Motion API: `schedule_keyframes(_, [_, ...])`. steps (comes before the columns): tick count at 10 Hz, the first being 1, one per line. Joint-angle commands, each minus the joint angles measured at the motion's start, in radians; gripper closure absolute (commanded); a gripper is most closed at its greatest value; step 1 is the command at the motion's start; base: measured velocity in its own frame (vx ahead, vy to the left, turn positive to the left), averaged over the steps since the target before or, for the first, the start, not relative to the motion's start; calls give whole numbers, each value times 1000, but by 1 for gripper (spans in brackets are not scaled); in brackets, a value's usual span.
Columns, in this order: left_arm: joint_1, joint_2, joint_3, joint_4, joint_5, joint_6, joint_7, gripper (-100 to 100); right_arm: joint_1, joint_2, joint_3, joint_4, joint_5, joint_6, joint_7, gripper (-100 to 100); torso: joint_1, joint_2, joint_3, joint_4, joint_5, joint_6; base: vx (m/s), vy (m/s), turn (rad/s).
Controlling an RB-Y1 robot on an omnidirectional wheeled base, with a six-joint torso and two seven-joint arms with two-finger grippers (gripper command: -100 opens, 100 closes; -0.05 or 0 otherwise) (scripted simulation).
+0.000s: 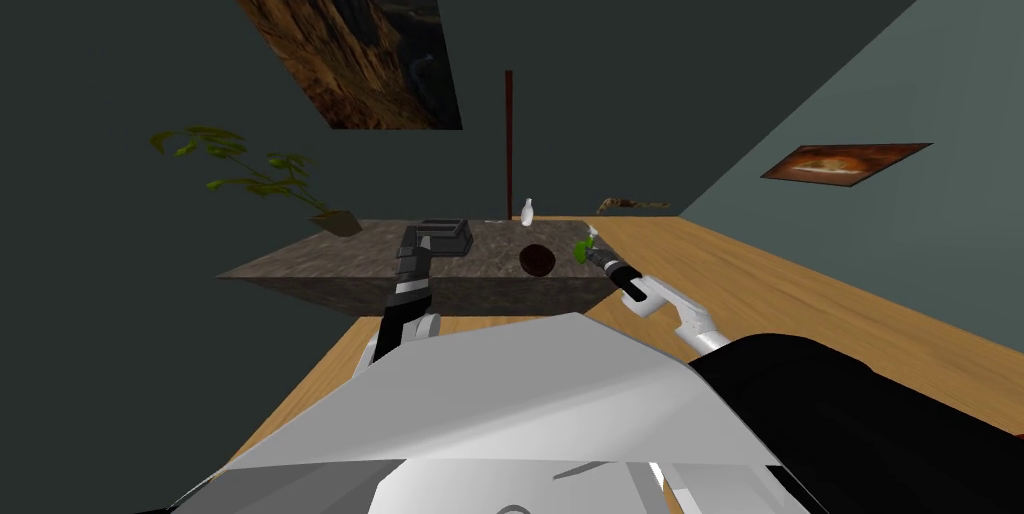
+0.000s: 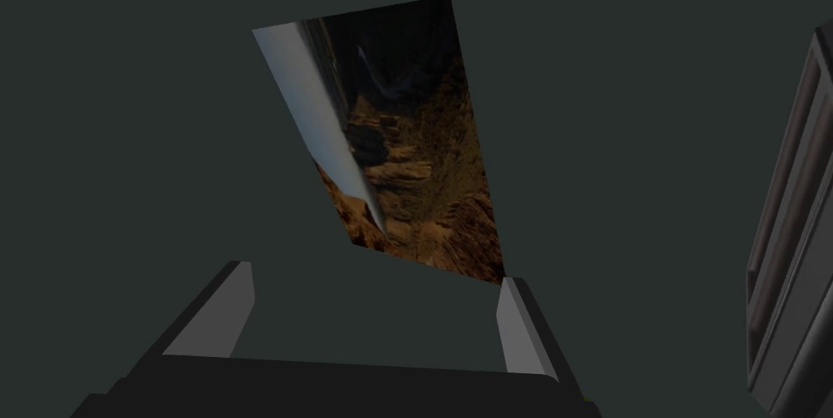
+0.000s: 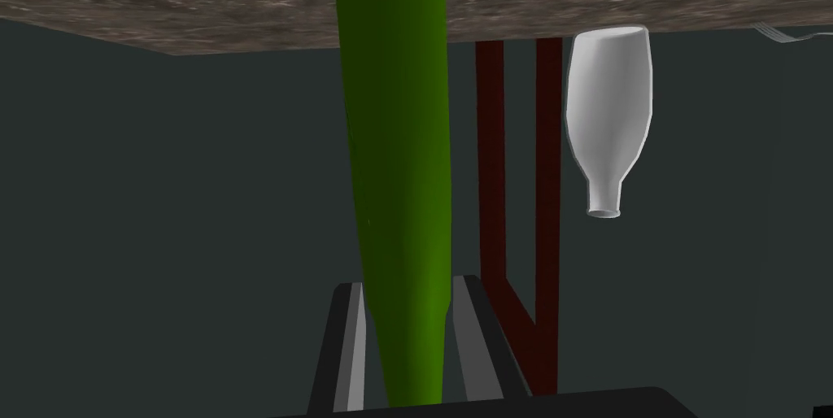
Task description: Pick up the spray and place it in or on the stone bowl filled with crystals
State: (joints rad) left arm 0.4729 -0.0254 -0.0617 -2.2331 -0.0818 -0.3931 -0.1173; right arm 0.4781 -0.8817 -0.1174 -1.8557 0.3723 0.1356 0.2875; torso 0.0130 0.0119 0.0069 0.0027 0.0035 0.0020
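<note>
Spray point(image 3: 399, 153), cut off at both ends, sits clamped in right gripper point(image 3: 406, 283).

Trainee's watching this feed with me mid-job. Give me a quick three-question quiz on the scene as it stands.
1. True or false: the right gripper is shut on the green spray bottle.
2. Which stands on the stone tabletop, beyond the dark bowl? A) white bottle B) red mug C) blue book
3. Fill in: the fingers of the left gripper stand ____.
Key: 1 true; 2 A; 3 open.
</note>
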Motion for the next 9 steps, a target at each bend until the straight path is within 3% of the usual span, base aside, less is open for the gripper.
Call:
schedule_keyframes(1, [0, 0, 0, 0, 0, 0, 0, 0, 33, -28, -32, -41, -16, 10, -3, 100, 0, 0, 0, 0, 0, 0, -147, 203, -60])
schedule_keyframes(5, [0, 0, 0, 0, 0, 0, 0, 0, 84, -85, -76, -117, -50, 38, -17, 100, -1, -1, -1, 0, 0, -1, -96, 118, -53])
schedule_keyframes(9, [0, 0, 0, 0, 0, 0, 0, 0, 119, -140, -107, -188, -86, 70, -38, 100, -5, -8, -5, -1, -1, -2, -17, 67, -50])
